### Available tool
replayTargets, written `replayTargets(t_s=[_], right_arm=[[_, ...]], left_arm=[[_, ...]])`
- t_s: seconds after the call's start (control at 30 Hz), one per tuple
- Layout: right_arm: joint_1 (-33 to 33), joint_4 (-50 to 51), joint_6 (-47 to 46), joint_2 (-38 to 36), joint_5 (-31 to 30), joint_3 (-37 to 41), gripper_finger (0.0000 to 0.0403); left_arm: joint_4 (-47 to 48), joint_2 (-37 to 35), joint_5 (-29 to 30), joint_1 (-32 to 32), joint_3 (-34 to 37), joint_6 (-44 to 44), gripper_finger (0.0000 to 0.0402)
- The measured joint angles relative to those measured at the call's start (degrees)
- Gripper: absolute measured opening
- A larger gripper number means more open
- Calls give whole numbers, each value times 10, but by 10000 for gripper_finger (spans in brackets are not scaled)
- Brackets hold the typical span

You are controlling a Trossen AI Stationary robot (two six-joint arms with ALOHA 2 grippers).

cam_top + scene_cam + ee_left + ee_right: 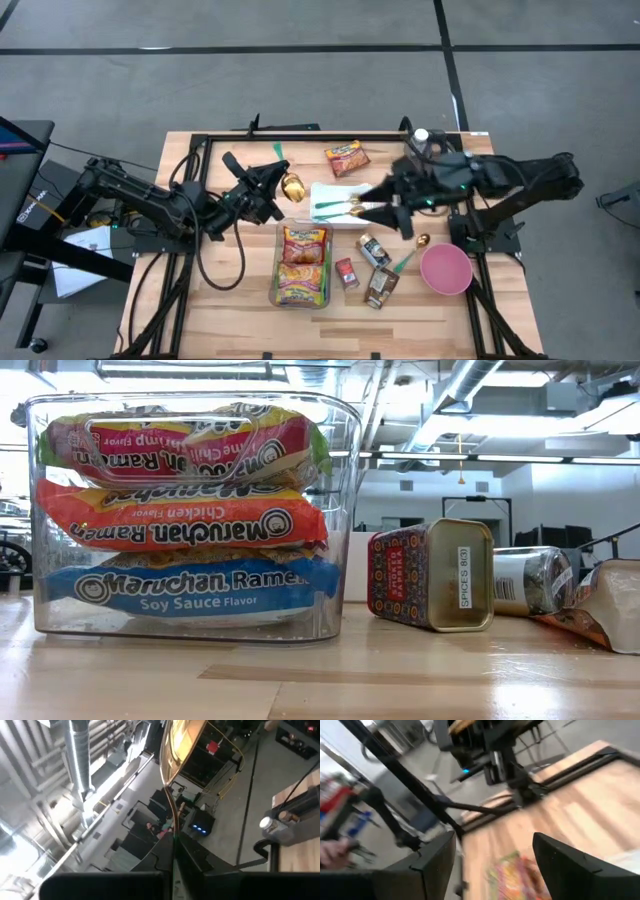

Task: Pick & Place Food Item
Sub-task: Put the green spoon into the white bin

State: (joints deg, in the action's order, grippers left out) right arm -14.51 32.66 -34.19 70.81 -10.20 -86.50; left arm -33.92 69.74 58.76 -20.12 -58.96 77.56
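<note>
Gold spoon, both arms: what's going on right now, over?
Left gripper shut on gold spoon, lifted beside white tray. Right gripper open over tray. Ramen bin full. Nothing in between.

Table top [420, 685]: pale wood planks, smooth, with a light sheen at low angle. Bin [345, 510]: clear hard plastic, glossy, thick rim. Ramen packs [185, 520] inside it: thin printed plastic film, shiny, crinkled. Spice tin [430, 575]: metal, printed sides, dull brass-toned end. Bowl [445, 269]: pink, smooth, matt plastic look. Spoon [180, 742] in the left gripper [272, 186]: polished gold metal, mirror-like. Gripper fingers [575, 865]: matt black plastic.
</note>
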Motion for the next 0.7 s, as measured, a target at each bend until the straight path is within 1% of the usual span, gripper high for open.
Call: replayTargets(t_s=[0.13, 0.27, 0.33, 0.43, 0.57, 0.63, 0.7], right_arm=[[-43, 12, 46, -22, -83, 0, 258], [-80, 13, 93, -27, -151, 0, 258], [-93, 12, 102, -27, -169, 0, 258], [-106, 13, 104, -26, -171, 0, 258], [-119, 26, 104, -25, -172, 0, 258], [-122, 41, 96, -25, -171, 0, 258], [-121, 77, 69, -26, -171, 0, 258]], left_arm=[[2, 0, 3, 3, 0, -67, 4], [29, 0, 3, 4, 0, -168, 4], [47, -1, 2, 3, 0, -237, 4], [99, -8, -7, 3, 0, -375, 4], [198, -26, -65, 9, 0, -570, 3], [265, -32, -112, 19, 0, -662, 4], [330, -36, -174, 33, 0, -742, 3]])
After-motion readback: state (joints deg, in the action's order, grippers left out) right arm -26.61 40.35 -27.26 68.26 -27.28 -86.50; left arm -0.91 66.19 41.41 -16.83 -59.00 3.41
